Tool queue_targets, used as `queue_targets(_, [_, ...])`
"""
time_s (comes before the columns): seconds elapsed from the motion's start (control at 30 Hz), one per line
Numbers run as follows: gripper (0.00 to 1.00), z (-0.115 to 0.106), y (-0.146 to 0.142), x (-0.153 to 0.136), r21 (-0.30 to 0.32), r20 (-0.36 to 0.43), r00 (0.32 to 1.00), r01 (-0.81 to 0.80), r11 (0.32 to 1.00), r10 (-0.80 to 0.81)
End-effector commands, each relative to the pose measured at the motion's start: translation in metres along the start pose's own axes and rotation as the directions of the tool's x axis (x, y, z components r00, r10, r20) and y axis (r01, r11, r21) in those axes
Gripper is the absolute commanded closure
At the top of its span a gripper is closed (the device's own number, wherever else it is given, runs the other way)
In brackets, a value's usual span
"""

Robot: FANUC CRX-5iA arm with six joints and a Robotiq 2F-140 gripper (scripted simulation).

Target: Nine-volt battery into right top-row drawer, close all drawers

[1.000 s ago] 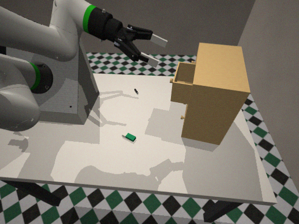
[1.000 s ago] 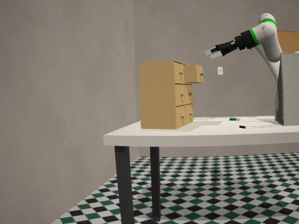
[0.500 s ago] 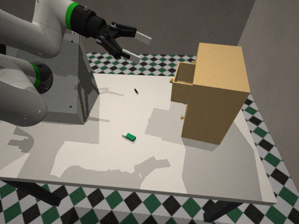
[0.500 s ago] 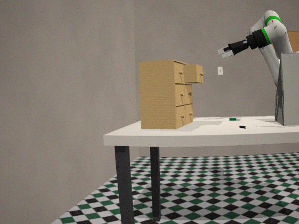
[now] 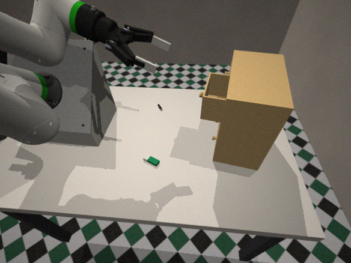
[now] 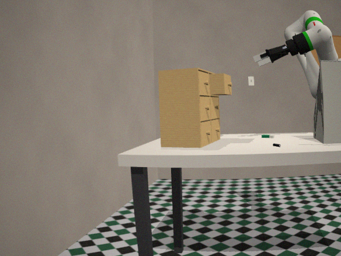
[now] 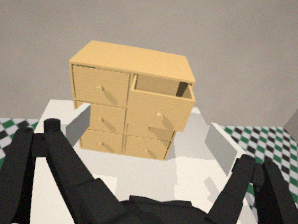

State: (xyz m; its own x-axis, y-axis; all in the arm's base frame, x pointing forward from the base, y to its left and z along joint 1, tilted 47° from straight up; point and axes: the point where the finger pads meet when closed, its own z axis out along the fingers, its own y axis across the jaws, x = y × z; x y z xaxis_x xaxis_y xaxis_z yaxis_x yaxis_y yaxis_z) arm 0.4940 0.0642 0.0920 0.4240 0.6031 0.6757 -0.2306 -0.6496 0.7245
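Observation:
The small wooden chest (image 5: 255, 99) (image 6: 181, 108) (image 7: 133, 63) stands upright on the right side of the white table (image 5: 255, 204) (image 6: 204, 155). Its top-row right drawer (image 5: 214, 87) (image 6: 222, 84) (image 7: 160, 99) is pulled partly out; the other drawers are in. The nine-volt battery shows in no view; most of the open drawer's inside is hidden. My gripper (image 5: 162, 57) (image 6: 257, 60) is open and empty. It hangs high over the table, well back from the chest's front and above the level of the open drawer, facing the chest.
A small green block (image 5: 153, 161) (image 6: 267, 136) lies mid-table. A small black cylinder (image 5: 160, 107) (image 6: 276, 145) lies farther back, below the gripper. The arm's grey pedestal (image 5: 81, 99) (image 6: 330, 102) stands at the table's far side from the chest.

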Motion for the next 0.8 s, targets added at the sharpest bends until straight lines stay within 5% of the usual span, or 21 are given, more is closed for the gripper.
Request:
queue_targets(0.0, [0.0, -0.001, 0.0, 0.0, 0.0, 0.0, 1.0, 0.0, 1.0, 0.0])
queue_targets(0.3, [0.0, 0.001, 0.002, 0.002, -0.007, 0.041, 0.999, 0.003, 1.0, -0.002])
queue_targets(0.43, [0.0, -0.001, 0.001, 0.005, -0.003, 0.159, 0.987, 0.001, 1.0, 0.0])
queue_targets(0.6, [0.0, -0.004, 0.001, 0.014, -0.003, 0.413, 0.911, -0.001, 1.0, 0.002])
queue_targets(0.77, [0.0, -0.008, 0.0, 0.021, 0.011, 0.491, 0.871, -0.012, 1.0, 0.005])
